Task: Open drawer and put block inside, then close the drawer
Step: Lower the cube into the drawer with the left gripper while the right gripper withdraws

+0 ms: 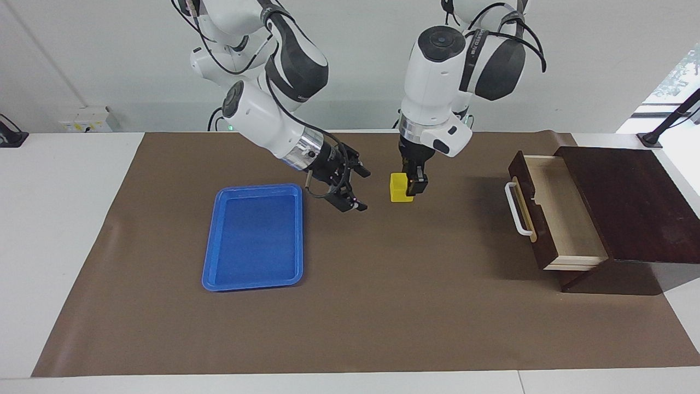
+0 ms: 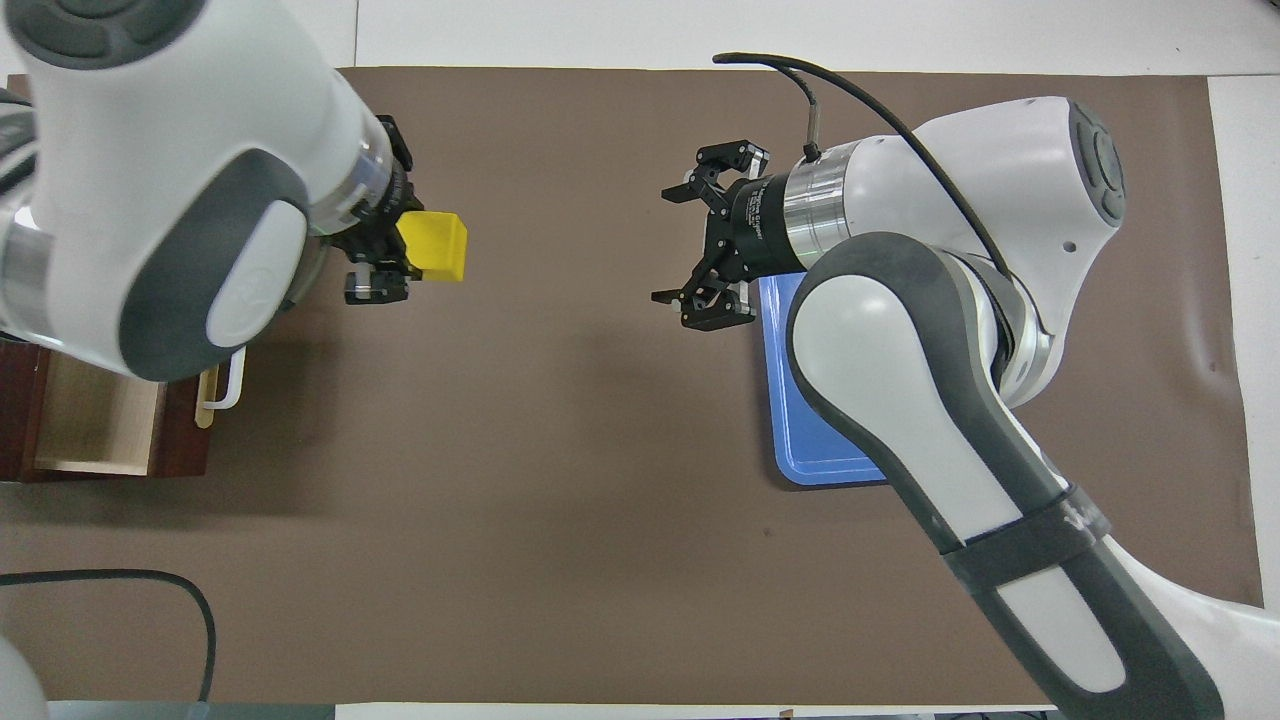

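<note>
The yellow block [image 1: 398, 187] [image 2: 437, 247] hangs over the brown mat between the tray and the drawer, with my left gripper [image 1: 409, 186] [image 2: 385, 255] shut on it from above. My right gripper [image 1: 359, 190] [image 2: 665, 245] is open and holds nothing; it hovers over the mat beside the tray, apart from the block. The dark wooden drawer [image 1: 552, 213] [image 2: 90, 425] stands pulled out at the left arm's end of the table, its pale inside showing nothing in it. Its white handle [image 1: 517, 210] [image 2: 232, 380] faces the middle of the table.
A flat blue tray [image 1: 254, 235] [image 2: 800, 420] lies on the brown mat [image 1: 383, 306] toward the right arm's end. The drawer's dark box [image 1: 629, 202] sits at the mat's edge.
</note>
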